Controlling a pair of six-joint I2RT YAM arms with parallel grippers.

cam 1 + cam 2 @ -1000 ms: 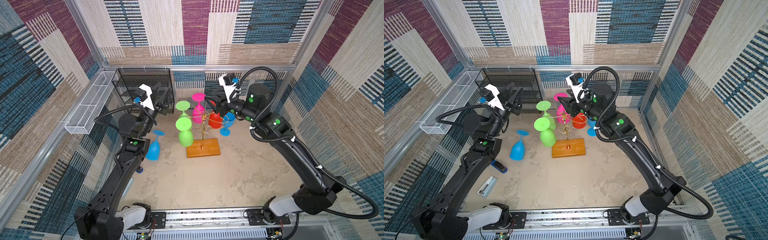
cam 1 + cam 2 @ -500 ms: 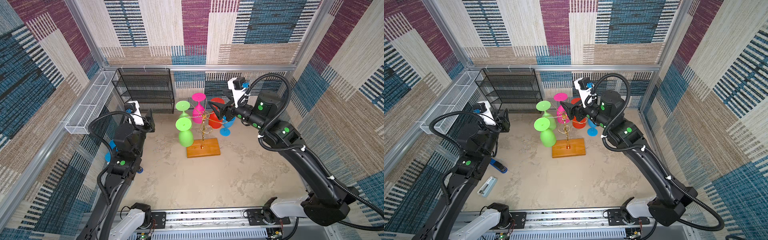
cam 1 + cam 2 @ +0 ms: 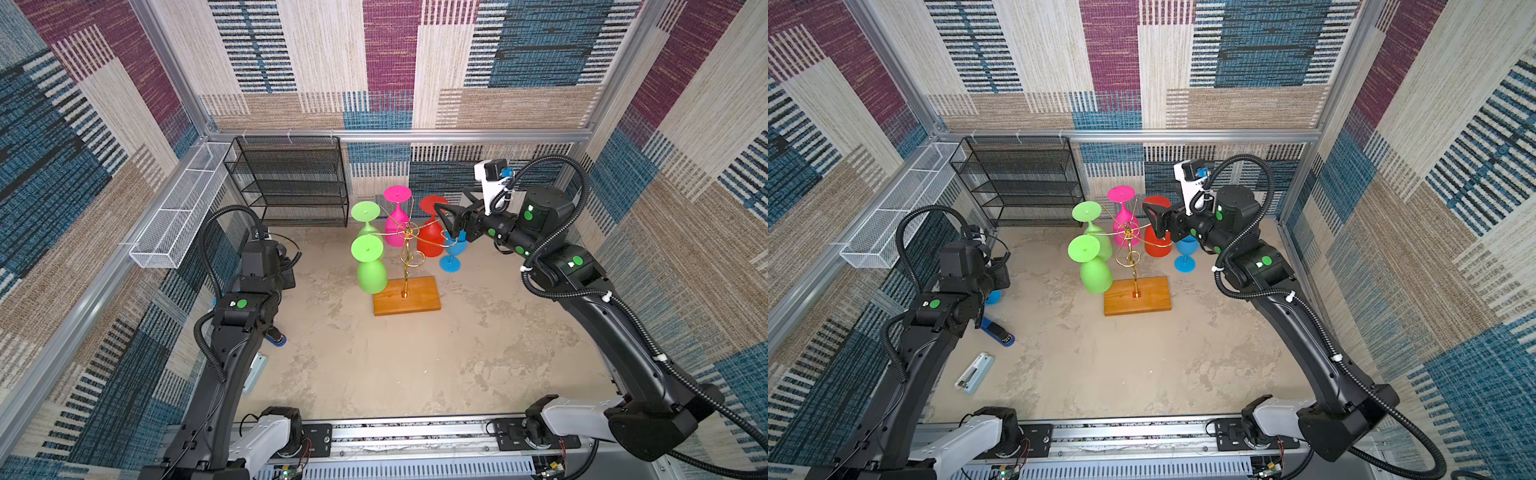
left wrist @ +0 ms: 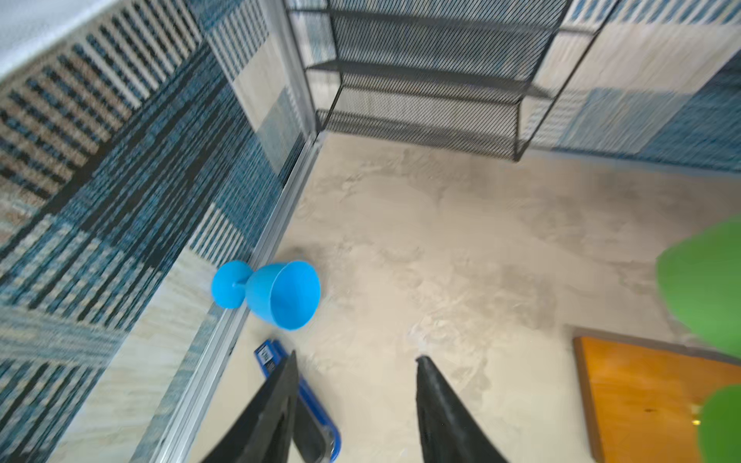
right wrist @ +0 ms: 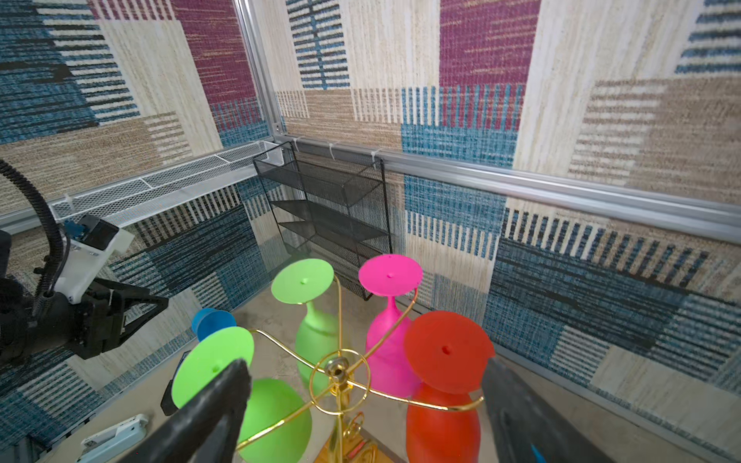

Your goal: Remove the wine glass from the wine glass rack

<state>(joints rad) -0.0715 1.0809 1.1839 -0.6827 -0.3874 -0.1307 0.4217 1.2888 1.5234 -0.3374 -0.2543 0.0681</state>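
At mid-table, the right gripper (image 3: 444, 221) is spread wide at the red wine glass (image 3: 430, 245) and grips nothing.
With the back wall at 12, the wine glass rack (image 3: 415, 297) holds the red wine glass upside down on its 2 o'clock arm. In the right wrist view the glass's foot sits between the open jaws, close to one finger (image 5: 517, 409); contact is unclear. The pink glass (image 3: 395, 222) hangs at 12 and two green glasses (image 3: 371, 276) at 10 and 8. The left gripper (image 4: 357, 358), out at 9, is half open and empty.
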